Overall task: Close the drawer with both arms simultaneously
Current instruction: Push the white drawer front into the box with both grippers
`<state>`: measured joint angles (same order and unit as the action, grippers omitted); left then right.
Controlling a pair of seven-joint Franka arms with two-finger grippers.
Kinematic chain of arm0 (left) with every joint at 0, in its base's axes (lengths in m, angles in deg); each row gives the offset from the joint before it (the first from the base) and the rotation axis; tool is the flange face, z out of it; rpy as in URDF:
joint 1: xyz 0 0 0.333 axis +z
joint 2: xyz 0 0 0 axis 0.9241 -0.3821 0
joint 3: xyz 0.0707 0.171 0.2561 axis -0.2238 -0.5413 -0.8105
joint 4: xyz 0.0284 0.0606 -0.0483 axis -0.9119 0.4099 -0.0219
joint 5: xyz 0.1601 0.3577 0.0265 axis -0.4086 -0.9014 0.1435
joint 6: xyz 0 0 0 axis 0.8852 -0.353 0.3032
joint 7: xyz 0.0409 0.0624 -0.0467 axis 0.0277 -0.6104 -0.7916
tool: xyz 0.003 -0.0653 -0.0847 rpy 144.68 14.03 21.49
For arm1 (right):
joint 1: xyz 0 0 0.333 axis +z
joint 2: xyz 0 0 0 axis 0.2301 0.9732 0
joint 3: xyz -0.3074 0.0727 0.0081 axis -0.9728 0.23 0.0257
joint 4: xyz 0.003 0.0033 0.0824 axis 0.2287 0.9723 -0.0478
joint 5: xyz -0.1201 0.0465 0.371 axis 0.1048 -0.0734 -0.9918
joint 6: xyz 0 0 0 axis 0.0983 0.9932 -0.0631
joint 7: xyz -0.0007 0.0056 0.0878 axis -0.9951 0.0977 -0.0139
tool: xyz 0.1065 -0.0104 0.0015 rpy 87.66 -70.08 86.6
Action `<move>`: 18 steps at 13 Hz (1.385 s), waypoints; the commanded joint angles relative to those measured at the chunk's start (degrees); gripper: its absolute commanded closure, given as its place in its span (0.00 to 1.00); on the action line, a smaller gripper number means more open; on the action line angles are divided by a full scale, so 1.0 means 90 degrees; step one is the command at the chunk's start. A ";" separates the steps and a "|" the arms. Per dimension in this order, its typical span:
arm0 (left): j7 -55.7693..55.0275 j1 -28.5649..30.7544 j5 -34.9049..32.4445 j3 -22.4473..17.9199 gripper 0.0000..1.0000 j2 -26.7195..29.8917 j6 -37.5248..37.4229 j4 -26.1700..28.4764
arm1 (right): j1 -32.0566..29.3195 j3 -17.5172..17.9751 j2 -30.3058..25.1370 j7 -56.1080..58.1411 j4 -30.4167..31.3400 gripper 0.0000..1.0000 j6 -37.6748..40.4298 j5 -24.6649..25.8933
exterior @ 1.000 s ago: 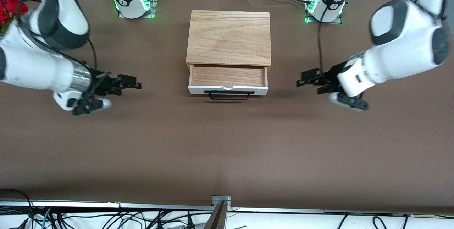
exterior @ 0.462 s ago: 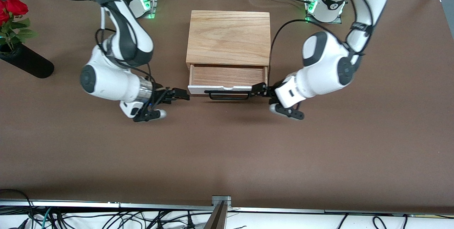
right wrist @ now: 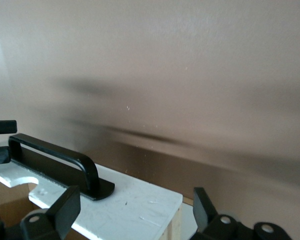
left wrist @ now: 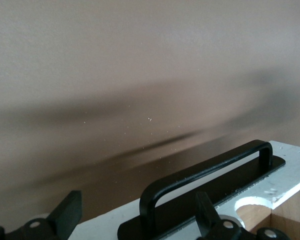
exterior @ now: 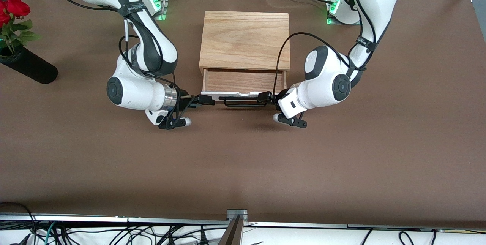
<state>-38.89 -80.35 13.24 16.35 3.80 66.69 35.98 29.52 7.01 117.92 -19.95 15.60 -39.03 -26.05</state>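
The drawer [exterior: 243, 81] stands pulled out of its casing, with its white front panel [exterior: 212, 95] and black bar handle [exterior: 245, 103] facing the front camera. My right gripper [exterior: 209, 100] is open, low at the panel's end toward the right arm; in the right wrist view [right wrist: 135, 210] its jaws straddle the panel corner [right wrist: 140, 202] beside the handle [right wrist: 55, 155]. My left gripper [exterior: 262, 98] is open at the panel's other end; in the left wrist view [left wrist: 135, 220] its jaws straddle the handle's end [left wrist: 155, 200] and the panel [left wrist: 105, 222].
The light-oak casing [exterior: 245, 40] sits mid-table, nearer the arm bases than the drawer front. A black vase [exterior: 28, 68] with red roses [exterior: 13, 9] lies at the right arm's end. Bare brown table [exterior: 243, 161] spreads from the drawer to the front edge.
Both arms have swung inward from the table's ends, bringing their open grippers to the two ends of the drawer front. The drawer has not visibly moved.
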 commanded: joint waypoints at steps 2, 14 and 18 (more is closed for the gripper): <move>0.0038 0.0184 0.0233 0.0269 0.00 0.0182 -0.0150 0.0307 | 0.0141 -0.0010 -0.0160 -0.0120 0.0341 0.00 -0.0095 -0.0273; 0.0038 0.0164 0.0233 0.0309 0.00 0.0348 -0.1408 0.0298 | 0.0141 0.0606 -0.0998 -0.0325 0.1853 0.00 -0.0915 -0.0273; 0.0038 0.0184 0.0281 0.0309 0.00 0.0378 -0.1936 0.0249 | 0.0141 0.0635 -0.1390 -0.0335 0.2353 0.00 -0.0915 -0.0273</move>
<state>-39.00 -79.33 13.35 18.83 5.19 51.28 36.68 30.88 12.52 109.09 -22.39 32.46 -47.09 -27.57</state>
